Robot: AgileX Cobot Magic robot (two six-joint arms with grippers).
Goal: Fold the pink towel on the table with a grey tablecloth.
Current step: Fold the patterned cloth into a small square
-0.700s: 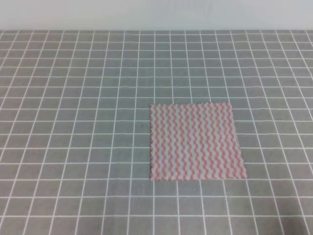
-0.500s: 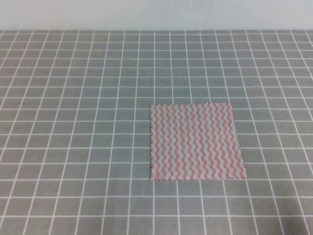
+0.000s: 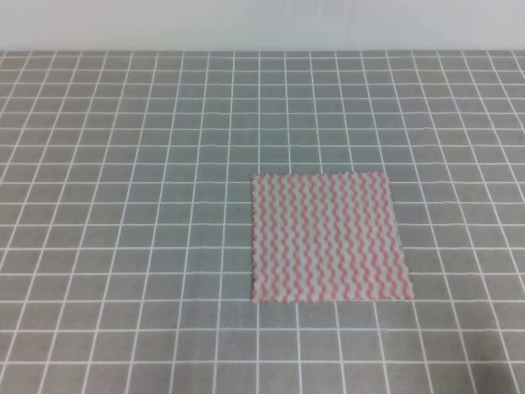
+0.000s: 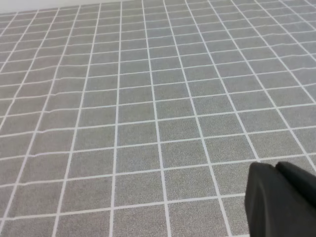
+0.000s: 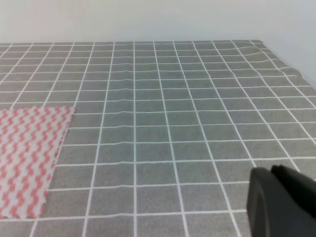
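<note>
The pink towel (image 3: 328, 238) lies flat and spread out on the grey tablecloth (image 3: 148, 164), right of the table's centre, covering a few grid squares. In the right wrist view the towel's corner (image 5: 27, 153) shows at the left edge. Only a black part of the right gripper (image 5: 281, 197) shows at the lower right, well away from the towel. The left gripper (image 4: 279, 195) is likewise a black lump at the lower right, above bare tablecloth (image 4: 138, 98). Neither gripper appears in the exterior high view, and nothing is held.
A white wall (image 3: 262, 25) runs behind the table's far edge. In the right wrist view the tablecloth ripples slightly near the table's right edge (image 5: 291, 69). Nothing but the towel lies on the cloth.
</note>
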